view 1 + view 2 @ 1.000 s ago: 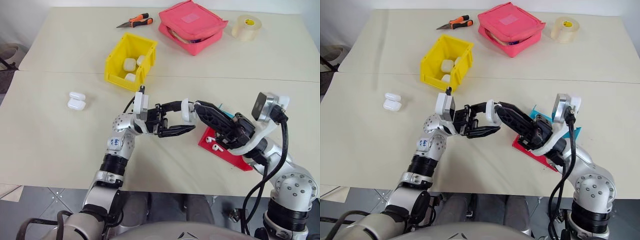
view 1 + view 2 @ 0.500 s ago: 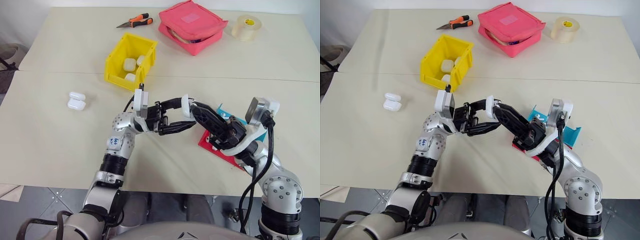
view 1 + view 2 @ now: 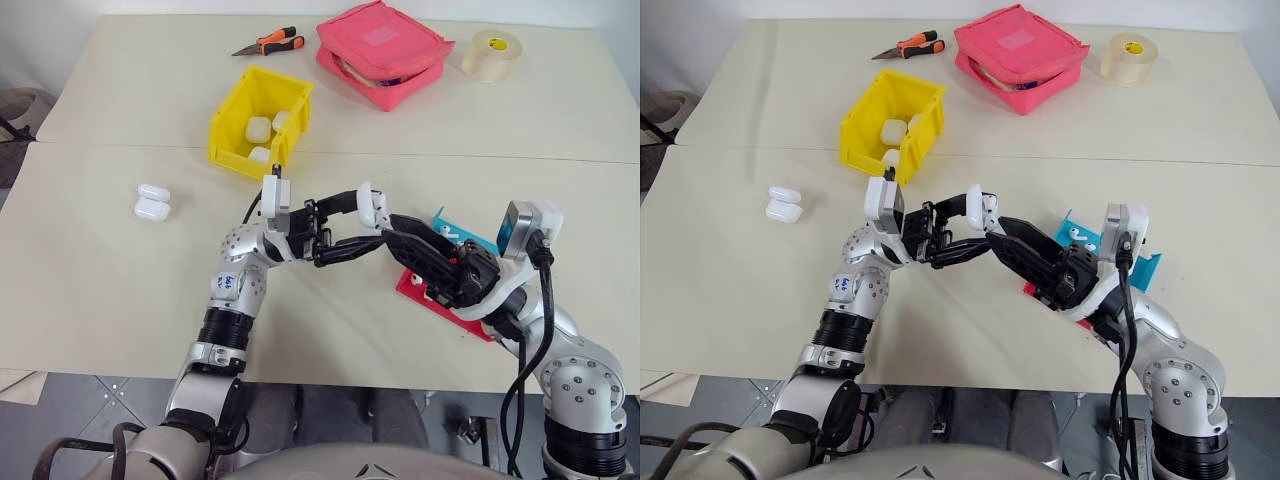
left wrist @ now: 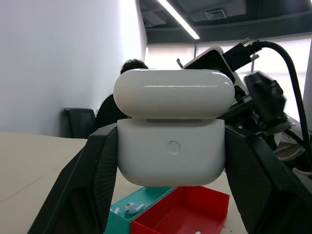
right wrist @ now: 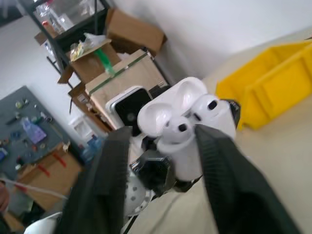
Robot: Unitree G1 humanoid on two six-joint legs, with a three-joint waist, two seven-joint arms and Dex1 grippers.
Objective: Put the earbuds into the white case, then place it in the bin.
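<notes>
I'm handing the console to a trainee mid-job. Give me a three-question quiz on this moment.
1. True or false: the left hand is clamped on the white case.
2. What state is the case lid in? A. shut B. open C. missing
3. What else lies on the table beside the bin, toward the robot's left?

Key: 1. True. 2. B; the right wrist view shows it flipped open. 3. One more white case.

Head views: bright, even overhead light, soft shadows, sharp. Left wrist view: ceiling strip light [image 4: 176, 18] glares upper centre. Right wrist view: blurred throughout.
</notes>
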